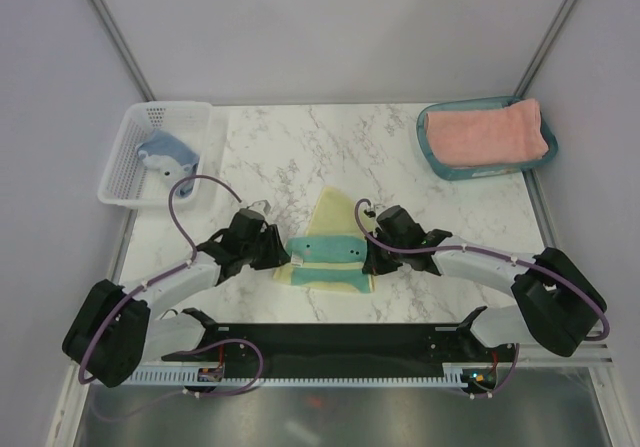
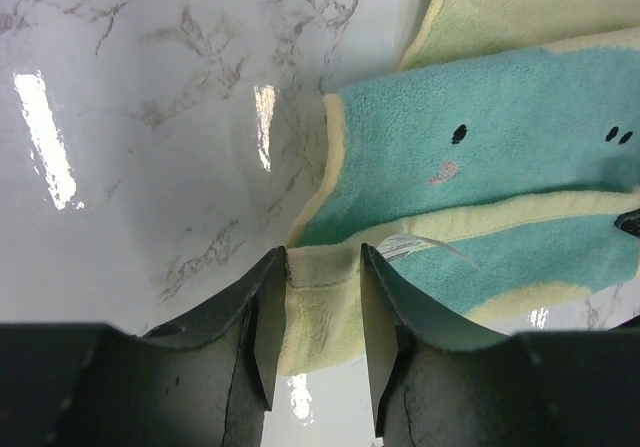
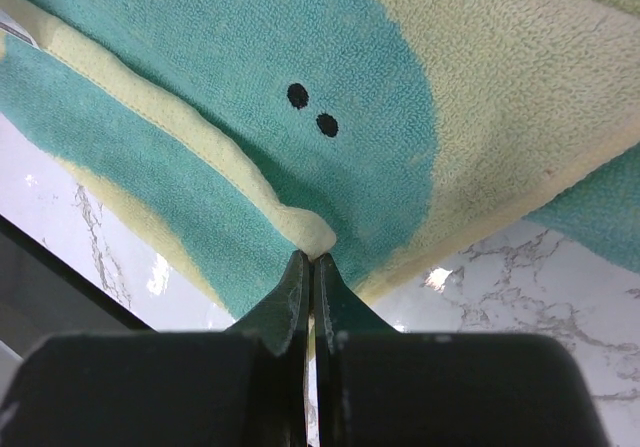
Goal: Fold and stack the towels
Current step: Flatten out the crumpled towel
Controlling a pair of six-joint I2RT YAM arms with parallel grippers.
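- Pale-yellow towel [image 1: 330, 229] lies partly folded mid-table, between the 2 grippers
- Left gripper [image 2: 323, 259]: jaws apart, straddling the towel's corner
- Right gripper [image 3: 308, 259]: jaws together, pinching its hem
- Pink towel [image 1: 487, 132] in teal tray [image 1: 440, 165]; grey-blue towel [image 1: 165, 153] in white basket [image 1: 122, 175]

The left arm [image 1: 185, 277] and the right arm [image 1: 478, 263] are looking just the same. Each one is wearing smooth white shells in the middle and fat, round black joints. A thin purple cable [image 1: 172, 212] is running along each arm. The left fingers [image 2: 250, 327] are showing flat, dark grey sides with pointed tips, and the right fingers [image 3: 290, 297] are showing the same dark colour. A long black bar [image 1: 330, 339] is joining the two bases, and a white slotted rail [image 1: 330, 375] is lying just below it.
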